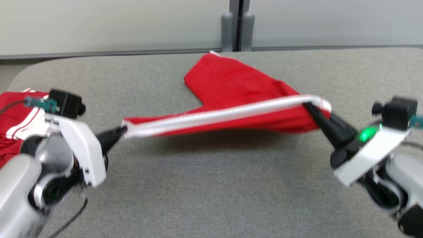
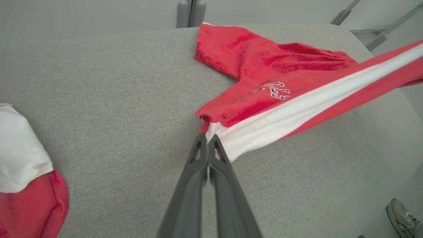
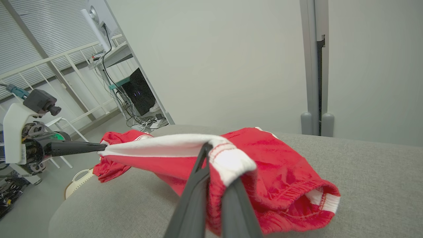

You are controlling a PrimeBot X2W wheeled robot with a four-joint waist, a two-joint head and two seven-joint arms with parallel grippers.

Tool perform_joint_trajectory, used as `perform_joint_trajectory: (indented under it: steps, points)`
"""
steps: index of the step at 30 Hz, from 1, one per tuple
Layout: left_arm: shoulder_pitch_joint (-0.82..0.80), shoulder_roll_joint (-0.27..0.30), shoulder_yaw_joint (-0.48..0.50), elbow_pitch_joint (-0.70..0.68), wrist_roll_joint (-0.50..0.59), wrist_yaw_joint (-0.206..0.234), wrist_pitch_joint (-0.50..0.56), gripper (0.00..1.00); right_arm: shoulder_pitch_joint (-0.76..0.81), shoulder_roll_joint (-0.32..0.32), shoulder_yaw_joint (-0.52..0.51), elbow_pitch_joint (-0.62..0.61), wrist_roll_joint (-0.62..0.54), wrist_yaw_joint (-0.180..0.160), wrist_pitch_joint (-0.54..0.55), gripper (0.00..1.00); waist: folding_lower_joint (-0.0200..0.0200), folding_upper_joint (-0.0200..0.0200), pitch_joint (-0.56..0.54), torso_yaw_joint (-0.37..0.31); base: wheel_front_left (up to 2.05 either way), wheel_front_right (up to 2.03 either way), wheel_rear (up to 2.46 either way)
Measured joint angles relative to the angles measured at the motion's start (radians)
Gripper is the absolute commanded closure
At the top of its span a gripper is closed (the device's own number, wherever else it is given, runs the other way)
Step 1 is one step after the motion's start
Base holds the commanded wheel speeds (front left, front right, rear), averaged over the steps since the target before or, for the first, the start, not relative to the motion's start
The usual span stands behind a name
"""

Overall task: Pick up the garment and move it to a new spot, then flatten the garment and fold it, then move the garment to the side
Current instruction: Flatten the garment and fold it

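At the near left of the grey table [image 1: 211, 185], the left pincer [image 1: 121, 131] is closed tight on one end of the red garment [image 1: 231, 82]. Its two dark fingers press together over the corner where a broad white stripe [image 1: 214, 115] begins. Across at the right, the right pincer [image 1: 308, 106] grips the other end of that stripe, pinched shut on a bunched fold of red and white cloth. Between the two, the striped edge is pulled into a taut, slightly sagging line raised off the table, with a dark shadow beneath it. Behind that line the rest of the garment slopes down and away, and its far part lies on the middle of the table, reaching almost to the far edge. Black-and-white lettering [image 2: 276, 92] shows on the red cloth just beside the stripe, too small to read. Farther out, a second garment [image 1: 13, 122], red with white bands, lies heaped at the table's left edge, well apart from the first. A green light [image 1: 367, 134] glows on the right wrist. Beyond the far edge, a grey post [image 1: 238, 26] stands against a pale wall [image 1: 99, 23]. Seen from the left wrist, a shoe [image 2: 401, 215] shows below the table's rim.
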Motion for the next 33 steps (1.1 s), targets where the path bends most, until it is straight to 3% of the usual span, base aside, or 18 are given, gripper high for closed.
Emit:
perform_joint_trajectory:
  steps: [9,16,22,33]
  points:
    - [0.232,0.148,0.044,-0.310,-0.057,0.145,0.028,1.00,0.330,-0.005,-0.185,-0.216,-0.068,0.000,0.000,1.00,0.0000,0.0000,-0.035,0.001,0.00,0.00,0.00]
    - [0.257,0.197,0.105,-0.397,-0.084,0.198,0.020,1.00,0.398,0.013,-0.249,-0.275,-0.106,0.000,0.000,1.00,0.0000,0.0000,-0.010,-0.028,0.00,0.00,0.00]
    - [0.143,0.188,0.106,-0.348,-0.046,0.178,0.036,1.00,0.371,0.080,-0.307,-0.272,-0.164,0.000,0.000,1.00,0.0000,0.0000,0.042,-0.077,0.00,0.00,0.00]
    - [-0.170,0.094,0.062,-0.145,0.019,0.112,0.123,1.00,0.318,0.233,-0.406,-0.192,-0.221,0.000,0.000,1.00,0.0000,0.0000,0.203,-0.182,0.00,0.00,0.00]
